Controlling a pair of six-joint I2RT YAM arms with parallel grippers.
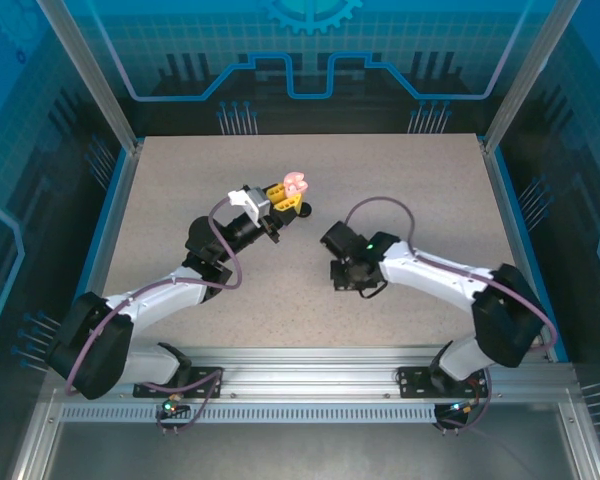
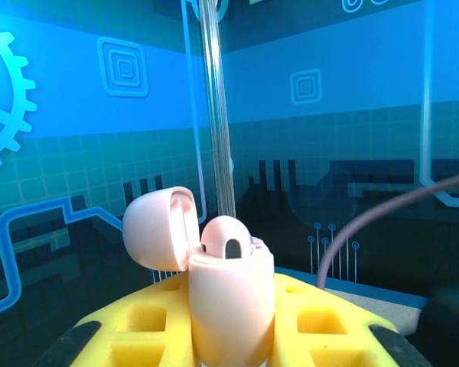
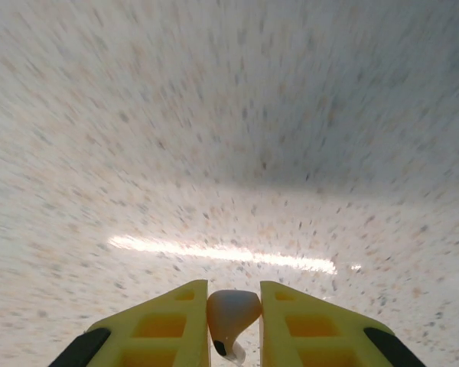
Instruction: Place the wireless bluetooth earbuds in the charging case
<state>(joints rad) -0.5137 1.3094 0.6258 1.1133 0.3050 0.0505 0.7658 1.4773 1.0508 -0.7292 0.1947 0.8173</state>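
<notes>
My left gripper (image 2: 231, 297) is shut on a pale pink charging case (image 2: 233, 310) and holds it upright above the table. The case's lid (image 2: 159, 228) is swung open to the left, and one pinkish-beige earbud (image 2: 228, 238) sits in the case's top. In the top view the case (image 1: 296, 184) shows at the yellow fingers (image 1: 280, 197), mid-table towards the back. My right gripper (image 3: 234, 292) is shut on a second pale pinkish-beige earbud (image 3: 232, 312), stem pointing down, just over the speckled table (image 3: 229, 115). The right wrist (image 1: 356, 262) hangs to the right of the case and nearer to me.
The speckled beige table (image 1: 430, 200) is bordered by blue rails and opaque blue walls (image 1: 300, 60) at the back and sides. A purple cable (image 1: 385, 205) loops above the right wrist. The arm bases stand on the metal rail (image 1: 300, 365) at the near edge.
</notes>
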